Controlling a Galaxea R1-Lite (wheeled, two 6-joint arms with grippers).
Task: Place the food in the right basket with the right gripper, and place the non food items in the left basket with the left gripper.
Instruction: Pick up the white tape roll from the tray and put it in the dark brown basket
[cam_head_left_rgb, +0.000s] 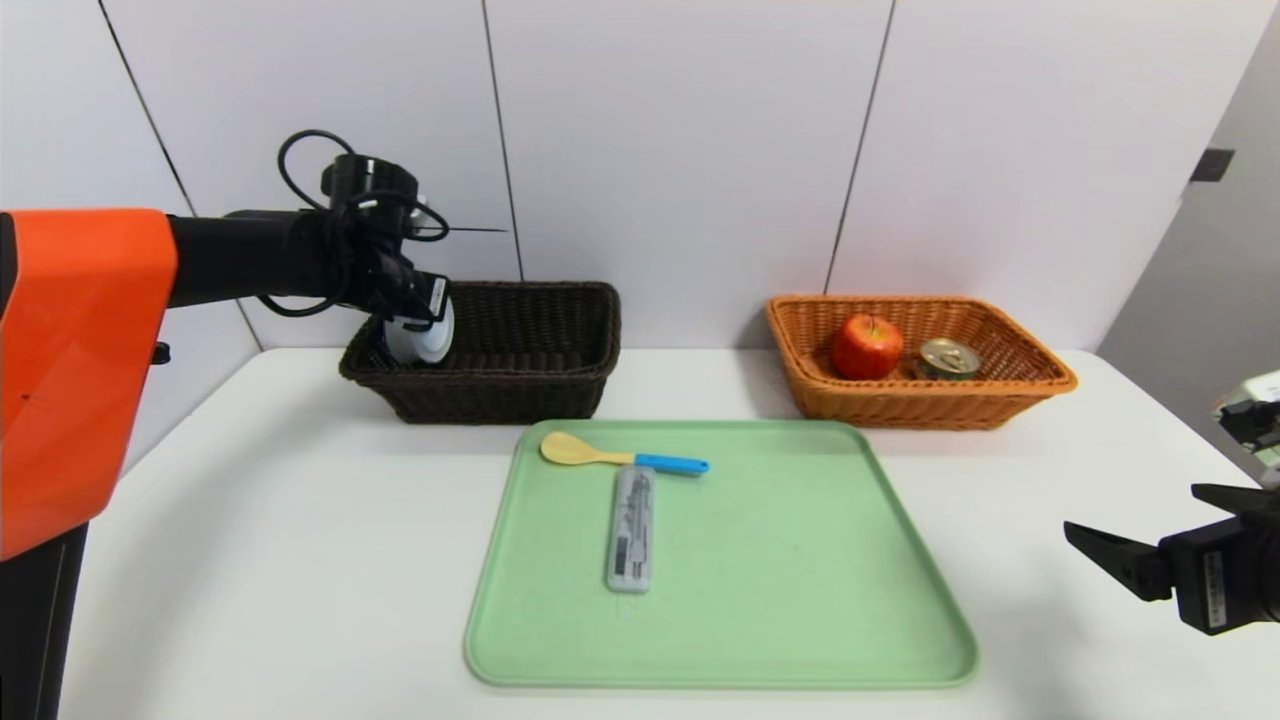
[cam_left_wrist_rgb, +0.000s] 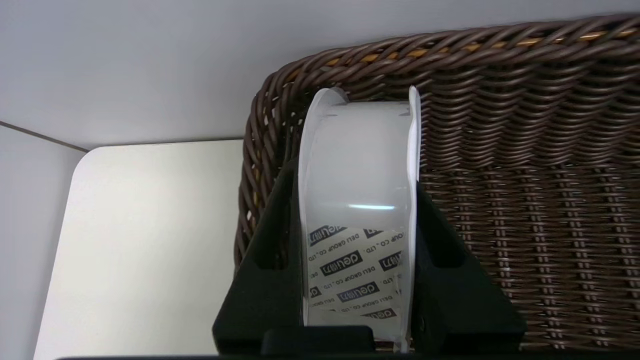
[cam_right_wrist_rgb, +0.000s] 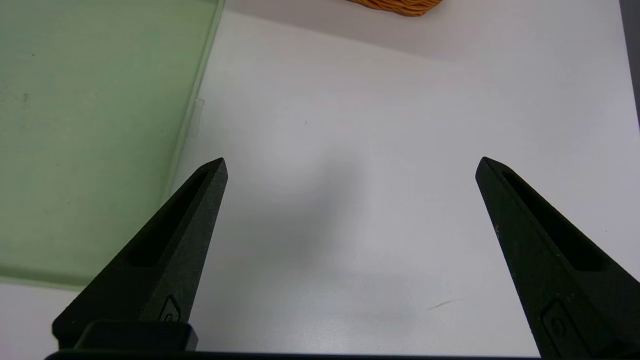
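The white tape roll (cam_left_wrist_rgb: 357, 200) is clamped by its flat sides in the left gripper (cam_head_left_rgb: 415, 315), down inside the left end of the dark brown basket (cam_head_left_rgb: 540, 385); release there is judged the next step. The right gripper (cam_right_wrist_rgb: 350, 200), spread wide and empty, is parked well right of that basket.

The only print that can be read stands on the white roll of tape (cam_left_wrist_rgb: 357, 215) clamped in the left gripper (cam_left_wrist_rgb: 357, 280) inside the dark brown basket (cam_left_wrist_rgb: 525, 200): its inner liner repeats the brand "deli" in dark slanted boxes, with "DELI GROUP CO., LTD." between them. The grey case (cam_head_left_rgb: 632, 527) on the green tray (cam_head_left_rgb: 800, 600) bears a printed label and a barcode, too small to read.
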